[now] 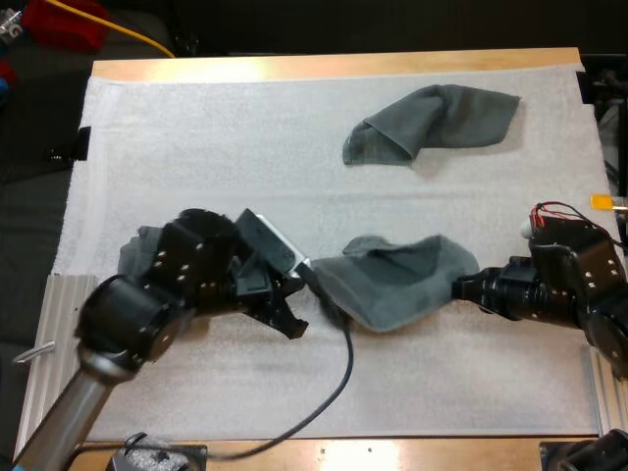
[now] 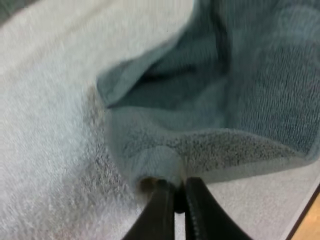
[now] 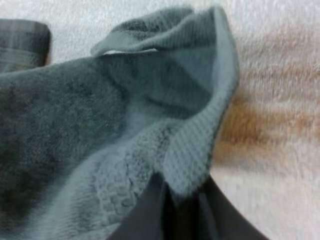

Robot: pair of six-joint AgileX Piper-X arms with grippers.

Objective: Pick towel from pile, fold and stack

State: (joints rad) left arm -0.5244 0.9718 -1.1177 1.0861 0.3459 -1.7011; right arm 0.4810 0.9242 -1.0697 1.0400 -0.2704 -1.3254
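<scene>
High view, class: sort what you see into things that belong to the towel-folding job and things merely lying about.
Job in hand: held towel, pinched by left end effector and right end effector; crumpled towel; folded towel.
Lying about: white mat; wooden table.

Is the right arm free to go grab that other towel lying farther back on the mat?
Probably not yet. The right claw is shut on the near towel at its edge, so it would have to let go first. Otherwise nothing lies on the mat between it and the far towel.
</scene>
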